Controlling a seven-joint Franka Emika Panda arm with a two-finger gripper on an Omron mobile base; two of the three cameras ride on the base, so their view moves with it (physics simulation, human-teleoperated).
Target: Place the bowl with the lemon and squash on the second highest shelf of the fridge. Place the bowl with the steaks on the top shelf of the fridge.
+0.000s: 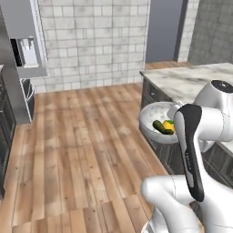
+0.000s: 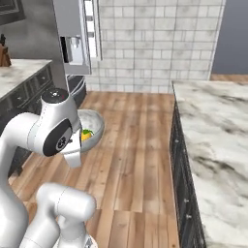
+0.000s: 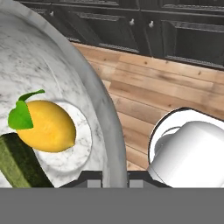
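Note:
A marble-patterned bowl (image 1: 150,119) holds a yellow lemon (image 1: 169,124) and a dark green squash (image 1: 160,127), and hangs in the air over the wood floor beside my arm. In the right base view the bowl (image 2: 94,126) and lemon (image 2: 86,135) peek out from behind my arm. Seen from the hand, my gripper (image 3: 113,177) is shut on the bowl's rim (image 3: 105,113), with the lemon (image 3: 46,126) and squash (image 3: 17,164) inside. The grey fridge (image 1: 27,50) with its dispenser stands far off at the back left; its shelves are hidden. The bowl with the steaks is out of view.
A marble-topped island (image 1: 191,79) with dark cabinets runs along the right (image 2: 218,135). Another counter (image 2: 19,72) with a knife block (image 2: 4,55) lies on the left near the fridge (image 2: 72,43). Open wood floor (image 1: 86,136) stretches between them toward the tiled wall.

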